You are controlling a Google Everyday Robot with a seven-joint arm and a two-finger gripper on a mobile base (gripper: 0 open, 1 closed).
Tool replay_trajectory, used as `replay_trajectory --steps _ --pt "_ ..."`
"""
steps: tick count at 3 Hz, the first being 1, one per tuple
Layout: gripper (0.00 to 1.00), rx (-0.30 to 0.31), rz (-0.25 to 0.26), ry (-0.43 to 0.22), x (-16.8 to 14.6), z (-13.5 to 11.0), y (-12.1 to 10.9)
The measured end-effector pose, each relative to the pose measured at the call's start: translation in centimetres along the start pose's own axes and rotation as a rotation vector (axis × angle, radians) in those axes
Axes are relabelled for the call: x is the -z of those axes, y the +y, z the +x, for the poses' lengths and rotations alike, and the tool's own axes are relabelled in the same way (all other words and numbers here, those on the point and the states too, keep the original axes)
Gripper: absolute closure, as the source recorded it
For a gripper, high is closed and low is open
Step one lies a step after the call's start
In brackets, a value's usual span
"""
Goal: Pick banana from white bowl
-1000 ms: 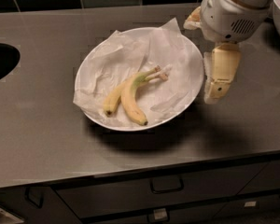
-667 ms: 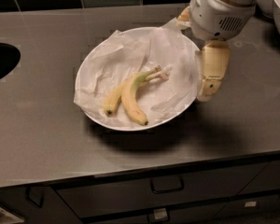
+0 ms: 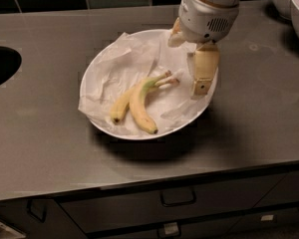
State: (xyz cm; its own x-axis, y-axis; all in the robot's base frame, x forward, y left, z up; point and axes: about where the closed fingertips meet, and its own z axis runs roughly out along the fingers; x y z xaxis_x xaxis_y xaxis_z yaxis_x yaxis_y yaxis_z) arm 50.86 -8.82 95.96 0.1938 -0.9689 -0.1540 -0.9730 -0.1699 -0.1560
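Observation:
The white bowl (image 3: 96, 63) is wide and shallow, lined with crumpled white paper, and sits in the middle of the grey counter. Two bananas lie in it with their stems together, pointing right. The banana (image 3: 138, 105) is the thicker, strongly curved one with a greenish neck and a dark tip. The slimmer, paler banana (image 3: 120, 107) lies against its left side. My gripper (image 3: 202, 81) hangs from the white arm over the bowl's right part, above the paper and a little right of the banana stems. It holds nothing that I can see.
A dark sink cutout (image 3: 0, 66) is at the counter's left edge. Smaller white bowls with food (image 3: 296, 6) stand at the far right back. Dark tiles run along the back. Drawers with handles (image 3: 178, 198) are below the counter's front edge.
The arm and gripper have moved left, from beside the bowl's right rim to over the bowl's right part. The bananas and bowl have not moved.

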Motion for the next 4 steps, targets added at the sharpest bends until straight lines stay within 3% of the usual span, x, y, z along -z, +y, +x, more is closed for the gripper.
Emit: replay_trajectory --steps 1,2,3,4 --pt "0.25 0.004 -0.019 -0.012 -0.9 -0.4 -0.8" --pt "0.27 0.029 -0.037 -0.025 -1.9 -1.4 -1.4" --pt "0.11 0.03 -0.037 -0.025 -1.9 -1.4 -1.4" --pt "0.15 0.03 -0.037 -0.025 -1.9 -1.4 -1.4"
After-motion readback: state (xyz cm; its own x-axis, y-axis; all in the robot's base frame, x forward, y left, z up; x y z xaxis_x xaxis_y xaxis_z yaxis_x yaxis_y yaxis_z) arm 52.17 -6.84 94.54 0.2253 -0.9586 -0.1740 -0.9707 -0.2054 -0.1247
